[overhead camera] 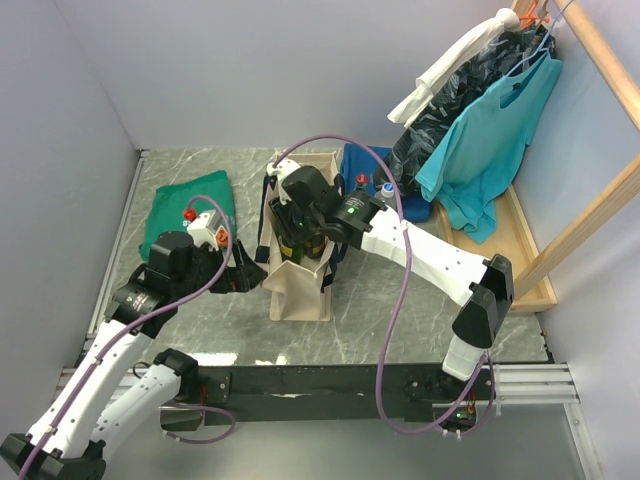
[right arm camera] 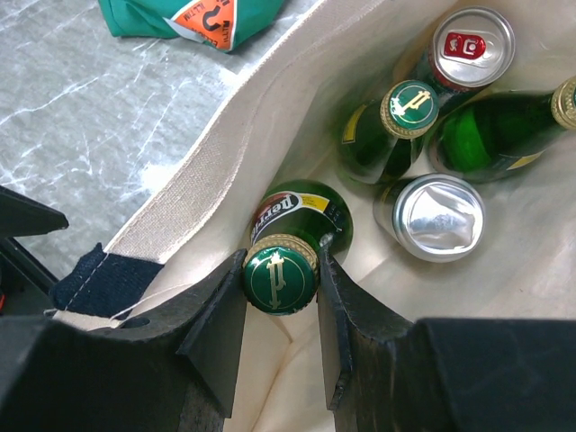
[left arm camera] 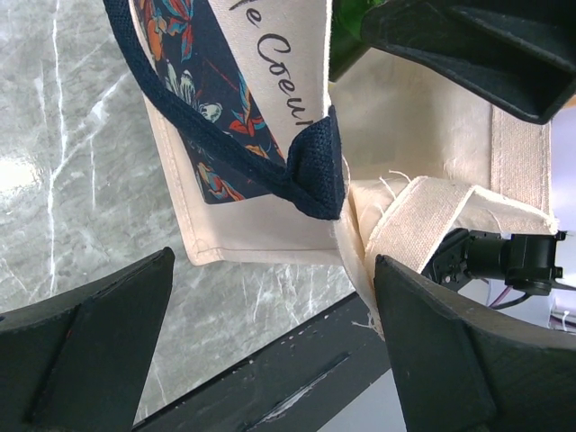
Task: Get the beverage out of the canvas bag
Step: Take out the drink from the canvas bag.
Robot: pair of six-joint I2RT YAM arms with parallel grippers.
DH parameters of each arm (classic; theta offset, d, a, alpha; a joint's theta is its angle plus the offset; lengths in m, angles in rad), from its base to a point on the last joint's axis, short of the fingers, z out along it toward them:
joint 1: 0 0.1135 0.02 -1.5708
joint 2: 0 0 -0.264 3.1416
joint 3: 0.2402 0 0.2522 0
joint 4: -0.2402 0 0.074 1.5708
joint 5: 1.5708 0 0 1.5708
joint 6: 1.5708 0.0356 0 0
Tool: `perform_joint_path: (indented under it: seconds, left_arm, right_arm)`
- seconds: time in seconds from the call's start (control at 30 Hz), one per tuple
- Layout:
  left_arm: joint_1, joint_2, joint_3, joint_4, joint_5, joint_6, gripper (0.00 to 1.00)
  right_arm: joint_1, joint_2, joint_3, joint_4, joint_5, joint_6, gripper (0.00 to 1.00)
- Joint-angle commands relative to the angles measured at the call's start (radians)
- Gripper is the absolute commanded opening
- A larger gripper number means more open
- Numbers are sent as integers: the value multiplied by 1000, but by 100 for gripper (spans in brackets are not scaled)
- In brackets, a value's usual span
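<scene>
Canvas bag stood upright at centre of the top view, mouth open. Inside it, at lower centre of the right wrist view, sat a green glass bottle, cap up, leaning against the bag's wall. More bottles and two cans sat toward the upper right.

Judgement: glass is rigid, smooth and breakable, and probably heavy if full. The neck just under the crimped cap gives the surest hold, with the cap's lip acting as a stop.

Right gripper was clamped on that neck, one finger on either side. Bag cloth is soft and may lift with the bottle.

Left gripper was spread wide and held nothing, with the bag's upper rim between its fingers. Contact could not be told.
</scene>
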Motion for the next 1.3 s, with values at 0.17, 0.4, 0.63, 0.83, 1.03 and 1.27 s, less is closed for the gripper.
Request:
perform_joint_path:
  seconds: [0.17,0.4,0.63,0.83,1.03,1.27]
  left_arm:
    - [-5,-2,0,-1,-25,-15,98]
    - [-5,-1,-1,0,-36,-21,98]
    - [-5,5,0,-3,-38,-21,98]
    - [-3,2,-1,0,-41,-22,98]
    - [-3,4,-1,-1,-38,-21,98]
    - [-2,-4,-1,-3,-41,-21,98]
  right_arm:
    - [17,-117,90,95,19,-18,0]
    - [22,-162,85,99,35,-30,0]
    - [22,-176,91,116,36,-38,0]
    - [26,-173,114,107,47,-49,0]
    - [28,-168,160,84,99,-60,0]
    - [31,-171,188,76,92,-69,0]
